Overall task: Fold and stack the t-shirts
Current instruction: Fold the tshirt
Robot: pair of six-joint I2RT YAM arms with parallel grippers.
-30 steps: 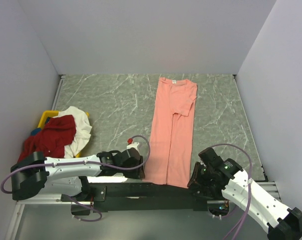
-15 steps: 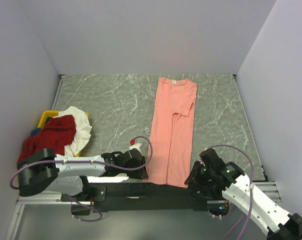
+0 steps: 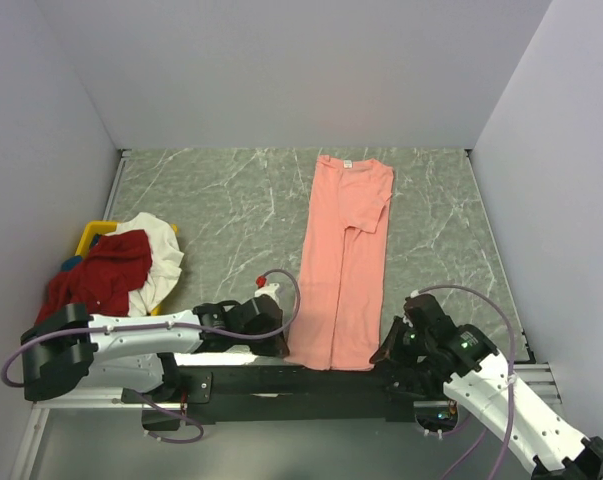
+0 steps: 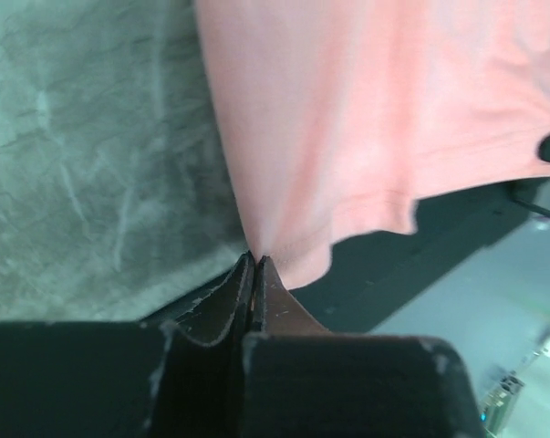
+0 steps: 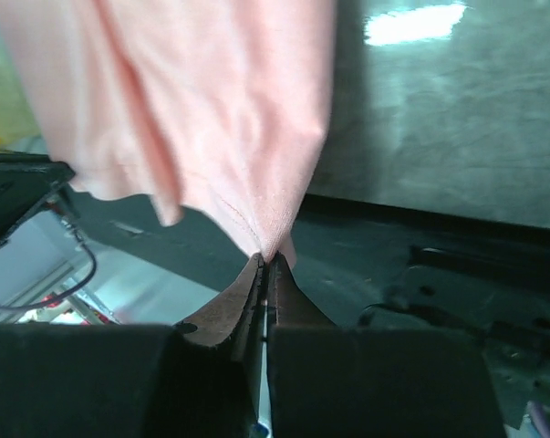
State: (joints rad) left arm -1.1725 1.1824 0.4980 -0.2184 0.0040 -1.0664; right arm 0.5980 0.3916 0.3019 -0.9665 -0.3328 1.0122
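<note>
Both grippers are pinched tight on the same shirt. The left gripper (image 4: 254,265) has its jaws pressed together with basically no gap, biting the near-left corner of the salmon-pink t-shirt (image 3: 346,260) right at the hem. The right gripper (image 5: 265,260) does the same thing on the near-right corner, jaws together with a little peak of fabric sticking up between them. In the top view they sit at the desk's near edge, the left gripper (image 3: 284,345) on one side of the hem and the right gripper (image 3: 386,352) on the other.

The shirt itself is a long narrow strip, folded lengthwise, running from the far edge of the desk (image 3: 211,200) to the near edge, with the collar and white neck label (image 3: 347,162) at the far end. It's mostly flat, with soft wrinkles by the hem.

Over at the left edge, the dark red t-shirt (image 3: 101,275) and the white t-shirt (image 3: 161,255) are heaped on the yellow bin (image 3: 89,236).

Versus half a second ago, the arms have shifted a bit, and the near hem looks stretched slightly wider. The rest of the shirt hasn't budged.
</note>
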